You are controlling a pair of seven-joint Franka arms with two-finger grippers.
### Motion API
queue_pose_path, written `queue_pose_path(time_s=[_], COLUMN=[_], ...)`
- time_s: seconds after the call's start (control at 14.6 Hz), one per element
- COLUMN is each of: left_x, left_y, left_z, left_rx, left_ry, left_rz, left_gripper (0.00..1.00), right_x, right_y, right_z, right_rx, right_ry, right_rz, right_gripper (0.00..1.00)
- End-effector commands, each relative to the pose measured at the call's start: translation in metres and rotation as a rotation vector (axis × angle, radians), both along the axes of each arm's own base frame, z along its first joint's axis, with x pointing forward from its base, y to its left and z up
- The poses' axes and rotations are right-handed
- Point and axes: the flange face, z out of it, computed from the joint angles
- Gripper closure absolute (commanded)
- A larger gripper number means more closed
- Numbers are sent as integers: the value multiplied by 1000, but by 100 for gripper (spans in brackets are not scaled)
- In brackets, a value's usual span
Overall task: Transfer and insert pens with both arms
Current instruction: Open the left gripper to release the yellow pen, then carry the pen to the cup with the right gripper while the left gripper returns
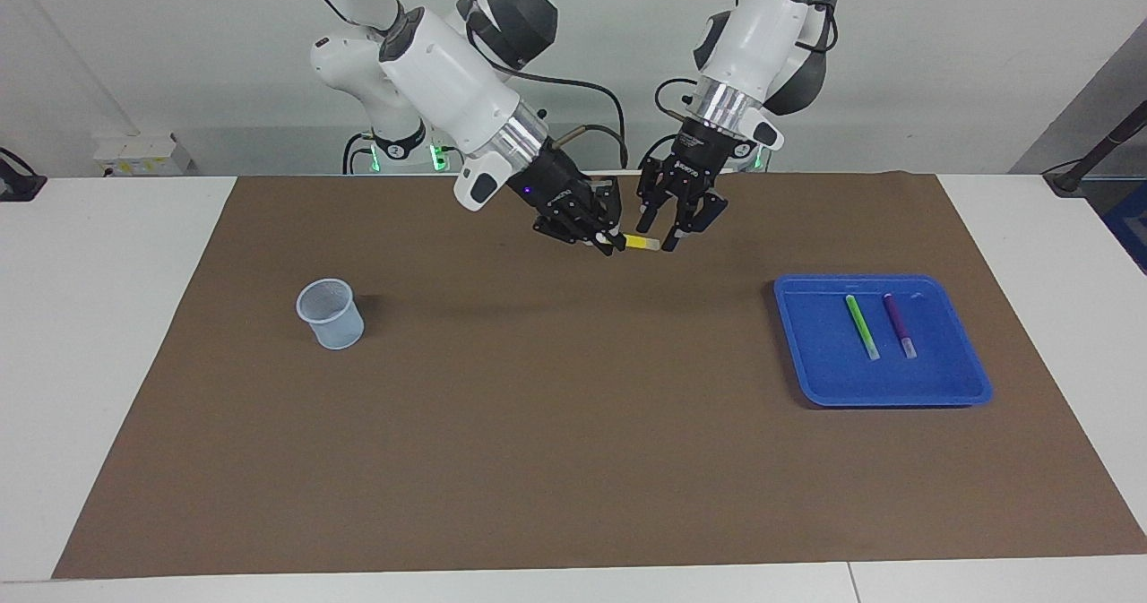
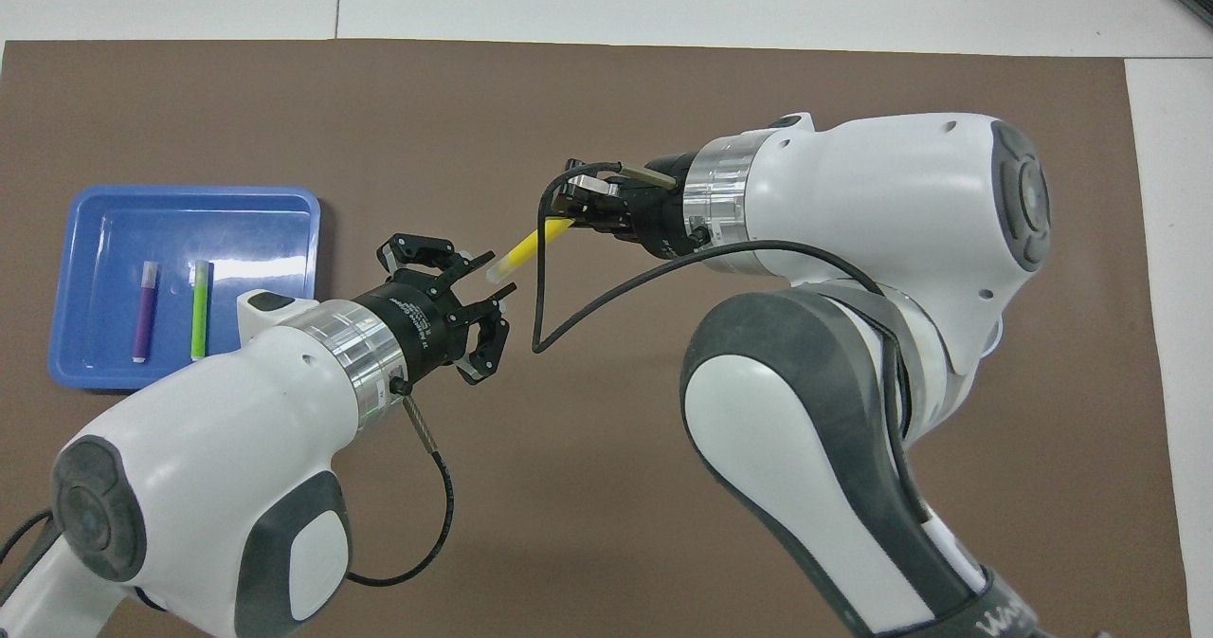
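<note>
While the left arm's black two-finger gripper hangs over the middle of the brown paper mat with its fingers parted on either side of the pale cap end of the slim yellow marker pen, apparently clear of it, the right arm's black gripper just beside it is clamped tight on the pen's other end, keeping it in the air. Only the facing view shows the translucent plastic cup standing well off toward the right arm's end. Both views show the lime green pen and purple pen lying side by side in the blue plastic tray, well apart from both grippers.
</note>
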Motion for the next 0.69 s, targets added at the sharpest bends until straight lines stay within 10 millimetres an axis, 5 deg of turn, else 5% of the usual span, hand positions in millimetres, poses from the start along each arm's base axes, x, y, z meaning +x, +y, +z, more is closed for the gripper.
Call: queue_pose_path(time_s=[0.0, 0.27, 0.62], left_x=[-9, -8, -3], left_y=[3, 7, 23], left_z=[1, 1, -4], left_rx=[9, 58, 249], left_ry=[-15, -40, -134], left_rz=[8, -22, -300], left_gripper=[0, 0, 0], right_x=[0, -1, 5], right_y=[-5, -26, -89], right_z=[-2, -13, -31], right_rx=[-47, -244, -454], right_ry=[-35, -94, -96], right_rz=[47, 221, 469], right_gripper=[100, 100, 100])
